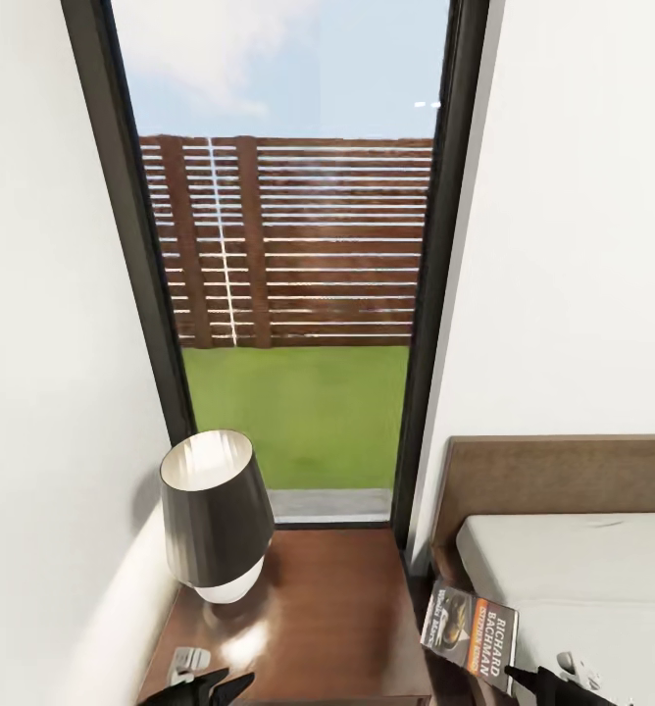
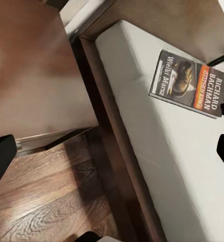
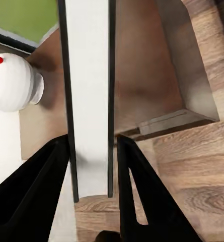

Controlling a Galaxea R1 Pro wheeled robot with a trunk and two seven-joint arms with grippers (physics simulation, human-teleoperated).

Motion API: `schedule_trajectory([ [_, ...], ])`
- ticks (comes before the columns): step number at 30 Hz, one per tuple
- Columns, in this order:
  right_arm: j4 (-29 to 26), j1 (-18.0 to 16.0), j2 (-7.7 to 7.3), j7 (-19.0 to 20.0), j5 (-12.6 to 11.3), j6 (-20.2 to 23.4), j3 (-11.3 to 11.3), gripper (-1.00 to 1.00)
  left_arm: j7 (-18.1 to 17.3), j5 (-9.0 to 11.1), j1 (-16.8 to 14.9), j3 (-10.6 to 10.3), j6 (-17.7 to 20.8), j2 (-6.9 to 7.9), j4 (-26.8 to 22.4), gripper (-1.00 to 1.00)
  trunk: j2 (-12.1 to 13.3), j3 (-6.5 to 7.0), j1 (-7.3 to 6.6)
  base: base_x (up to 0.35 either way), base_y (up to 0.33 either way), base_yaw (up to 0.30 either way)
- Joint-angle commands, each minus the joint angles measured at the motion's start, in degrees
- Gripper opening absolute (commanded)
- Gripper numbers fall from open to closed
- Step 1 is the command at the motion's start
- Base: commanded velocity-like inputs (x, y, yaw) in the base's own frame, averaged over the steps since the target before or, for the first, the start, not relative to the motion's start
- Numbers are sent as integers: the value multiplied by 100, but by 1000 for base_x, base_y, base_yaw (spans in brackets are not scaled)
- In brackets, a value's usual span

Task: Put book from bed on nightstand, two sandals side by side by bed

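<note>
Between the right tool's (image 3: 91, 166) fingers stands the book (image 3: 89, 101), clamped edge-on.

- The book (image 2: 190, 84) cover, up beside the bed (image 2: 157, 151) edge, read "RICHARD BACHMAN" in white above its orange band.
- Same cover also had "Wielki Marsz" in white, plus smaller orange-band print I couldn't make out.

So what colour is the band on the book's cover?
Orange, with white lettering on the book; clearest in the left wrist view.
</note>
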Motion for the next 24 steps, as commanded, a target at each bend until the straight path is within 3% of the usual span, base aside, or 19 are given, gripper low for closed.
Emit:
schedule_trajectory([
  [1,-469,-9,-1,9,-29,1059,-42,-100,-47,-42,6,31,61,-13,-8,100,-5,-7,1,0,0,0],
  [6,-1934,-12,2,0,-28,2790,-43,-100,-49,-35,13,30,67,-16,-8,100,-5,-7,1,0,0,0],
  [10,-2377,-13,17,-5,-28,3322,-39,-100,-49,-37,18,26,69,-18,-8,100,-5,-7,1,0,0,0],
  [14,-2653,-21,64,-19,-35,3582,-36,-100,-44,-35,22,24,69,-24,16,100,-5,-7,1,0,0,0],
  [16,-2742,-28,261,-27,-44,3642,-35,-100,-47,-33,23,24,70,-25,28,100,-5,-7,1,0,0,0],
  [19,-2757,-49,880,-52,-30,3675,-35,-100,-21,-29,23,24,64,-31,52,100,-5,-7,1,0,0,0],
  [21,-2724,-59,1178,-215,-20,3682,-34,-100,-17,-26,25,35,38,-29,74,100,-5,-7,1,0,0,0],
  [24,-2717,-67,1393,-583,-47,3688,-34,-100,-27,-19,29,50,2,-21,86,100,-5,-7,1,0,0,0],
])
